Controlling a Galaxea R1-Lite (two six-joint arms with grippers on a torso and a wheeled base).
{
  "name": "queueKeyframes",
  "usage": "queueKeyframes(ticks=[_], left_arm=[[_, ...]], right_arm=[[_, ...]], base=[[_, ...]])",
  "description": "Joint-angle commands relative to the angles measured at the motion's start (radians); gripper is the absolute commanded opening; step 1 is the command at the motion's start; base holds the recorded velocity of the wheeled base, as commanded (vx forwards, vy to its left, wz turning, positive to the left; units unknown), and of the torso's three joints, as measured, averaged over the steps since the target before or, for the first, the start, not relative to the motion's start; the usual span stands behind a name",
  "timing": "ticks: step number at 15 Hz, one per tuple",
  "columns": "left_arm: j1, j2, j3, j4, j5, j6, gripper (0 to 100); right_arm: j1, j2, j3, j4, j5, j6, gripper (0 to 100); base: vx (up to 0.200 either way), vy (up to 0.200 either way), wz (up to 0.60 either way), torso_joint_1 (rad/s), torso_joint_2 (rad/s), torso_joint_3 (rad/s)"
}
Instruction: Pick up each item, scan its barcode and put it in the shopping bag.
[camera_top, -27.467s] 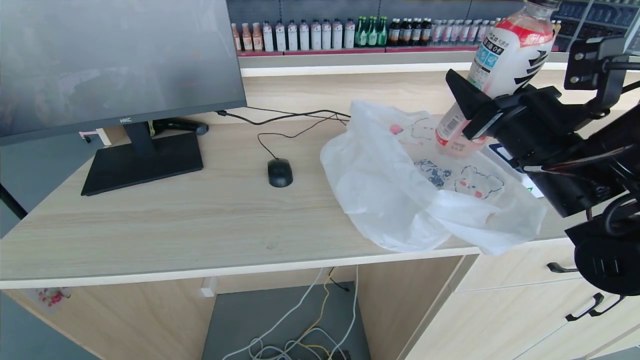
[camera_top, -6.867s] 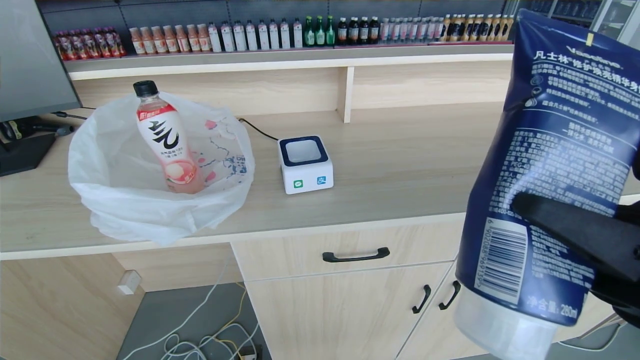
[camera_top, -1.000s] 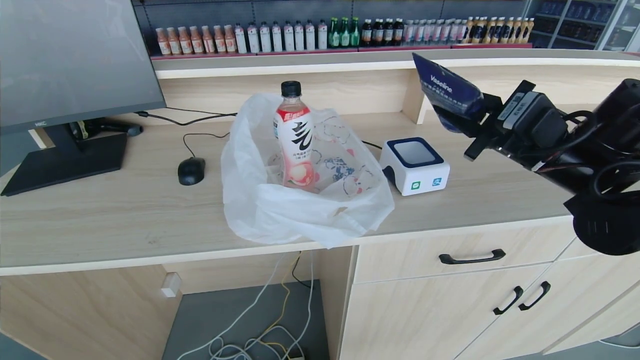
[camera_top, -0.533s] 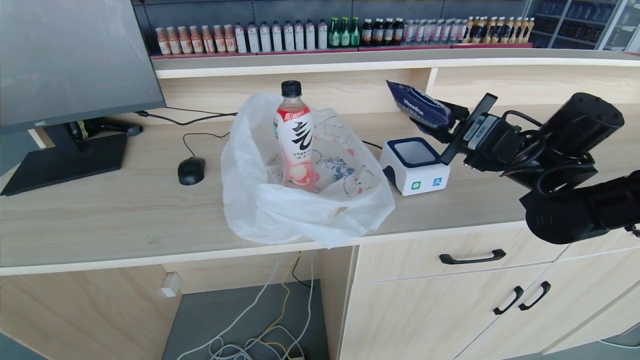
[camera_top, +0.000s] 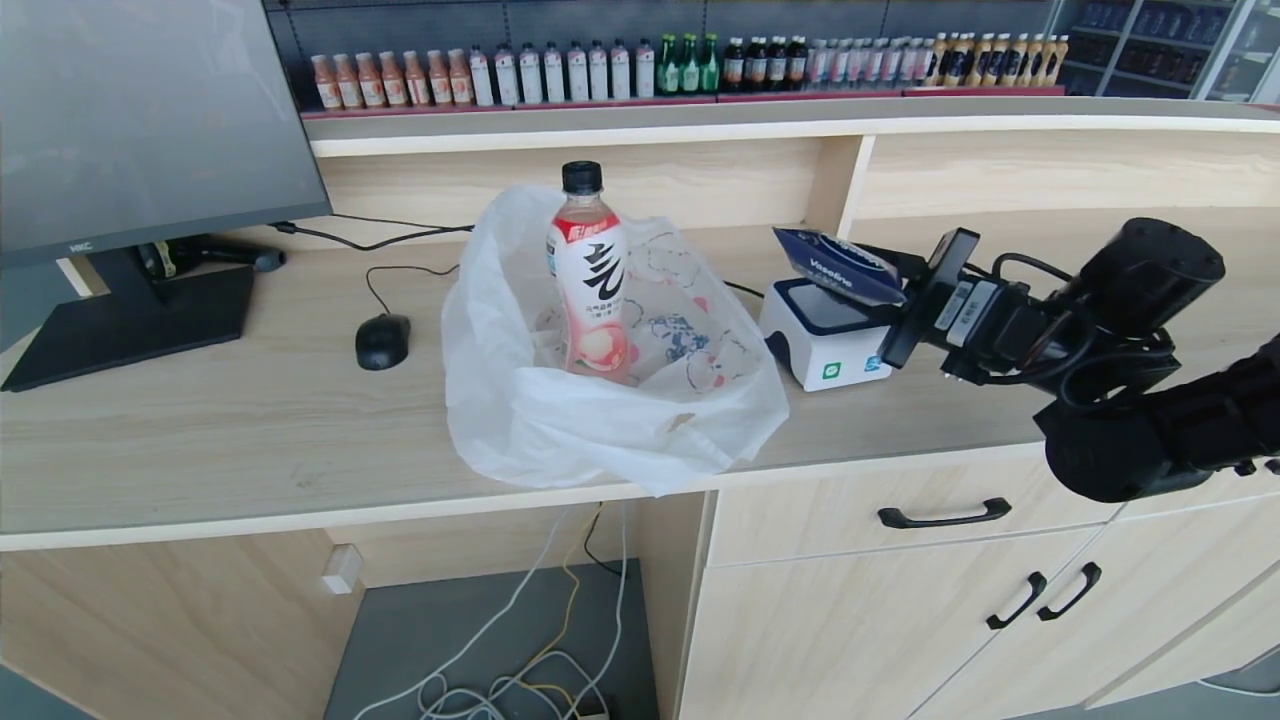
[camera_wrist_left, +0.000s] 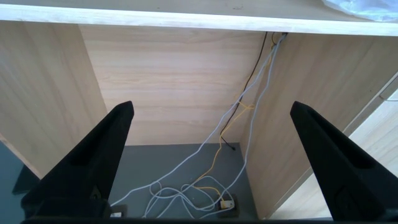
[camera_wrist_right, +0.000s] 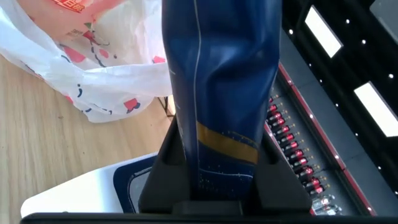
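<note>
My right gripper (camera_top: 893, 283) is shut on a dark blue lotion tube (camera_top: 838, 266), holding it flat just above the white barcode scanner (camera_top: 826, 350) on the counter. In the right wrist view the blue tube (camera_wrist_right: 221, 87) runs between the fingers (camera_wrist_right: 163, 169) with the scanner's dark window (camera_wrist_right: 127, 186) under it. To the scanner's left sits the white shopping bag (camera_top: 600, 400), open, with a pink drink bottle (camera_top: 587, 277) standing upright inside. My left gripper (camera_wrist_left: 208, 162) is open in front of the counter, facing the cables under the desk.
A monitor (camera_top: 140, 120) and a black mouse (camera_top: 382, 341) are on the counter's left part. A raised back shelf (camera_top: 700, 120) runs behind the bag and scanner. Drawers with black handles (camera_top: 943, 516) are below the counter edge.
My right arm has swung down and left, lowering the blue tube from higher up to lie flat just over the scanner. The bag and bottle have not moved.
</note>
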Motion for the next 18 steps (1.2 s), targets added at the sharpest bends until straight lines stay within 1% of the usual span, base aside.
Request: queueKeyframes(ticks=[1, 18], left_arm=[[0.000, 0.000, 0.000, 0.000, 0.000, 0.000, 100], [0.000, 0.000, 0.000, 0.000, 0.000, 0.000, 100]], right_arm=[[-0.001, 0.003, 0.005, 0.000, -0.001, 0.000, 0], [-0.003, 0.026, 0.014, 0.000, 0.001, -0.005, 0]], base=[[0.000, 0.000, 0.00, 0.000, 0.00, 0.000], [0.000, 0.000, 0.00, 0.000, 0.00, 0.000]])
